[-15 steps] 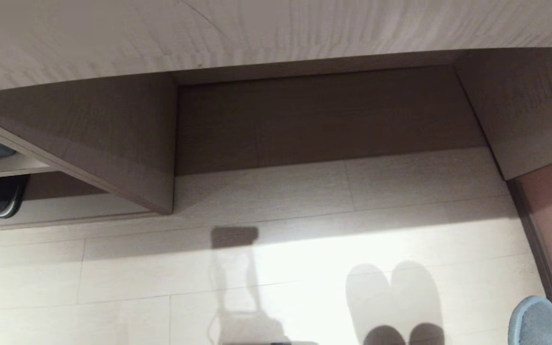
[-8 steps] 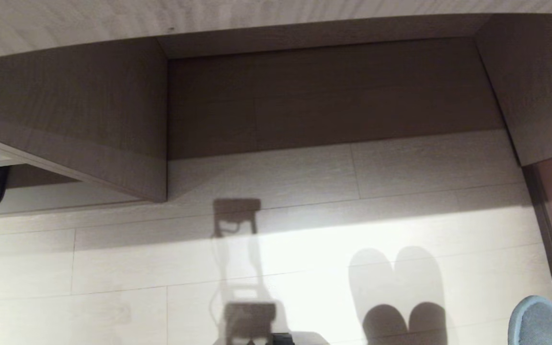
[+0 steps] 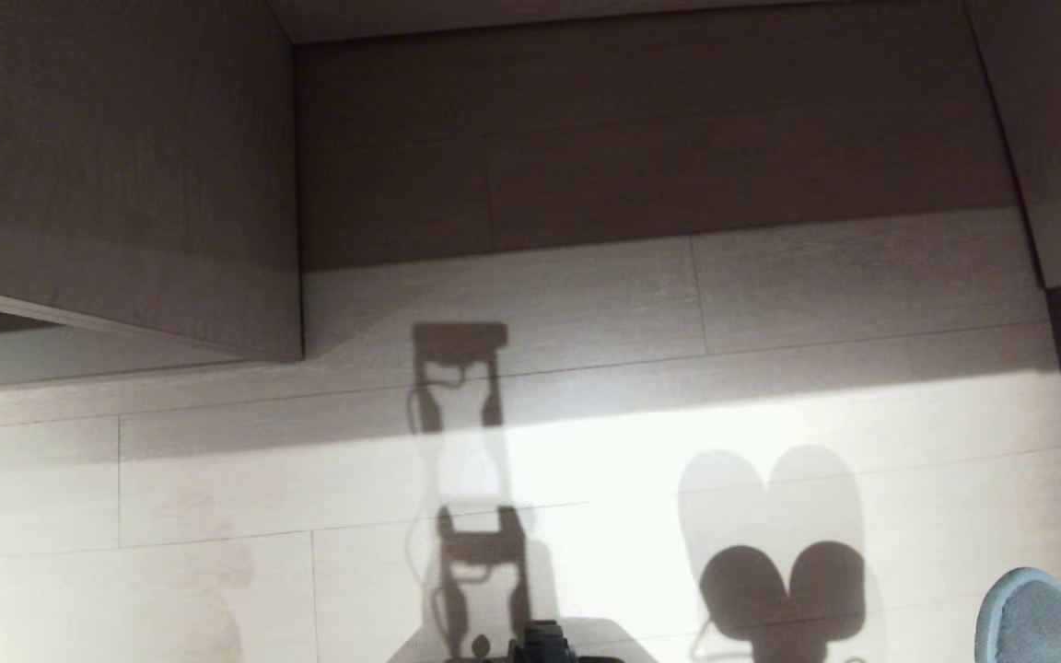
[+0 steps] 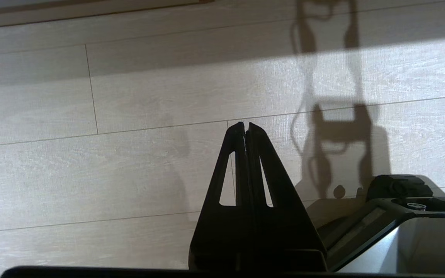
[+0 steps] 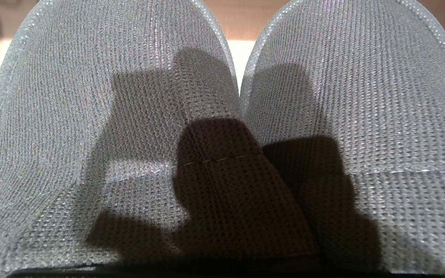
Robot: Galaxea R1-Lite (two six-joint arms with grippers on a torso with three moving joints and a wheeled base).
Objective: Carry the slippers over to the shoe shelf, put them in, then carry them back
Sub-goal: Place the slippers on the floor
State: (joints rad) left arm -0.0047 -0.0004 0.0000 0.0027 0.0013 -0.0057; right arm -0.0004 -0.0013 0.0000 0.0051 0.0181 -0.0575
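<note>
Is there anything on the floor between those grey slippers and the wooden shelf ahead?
Nothing visible. The slippers hang at the head view's lower right; the floor up to the shelf holds only shadows.

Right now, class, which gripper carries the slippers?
The right gripper: the slippers fill its view, while the left gripper is shut, empty, over the floor.

Home entryway: pale plank floor [image 3: 586, 479], built-in wood-grain cabinetry [image 3: 116, 166], grey-blue slippers [image 3: 1037, 622].
</note>
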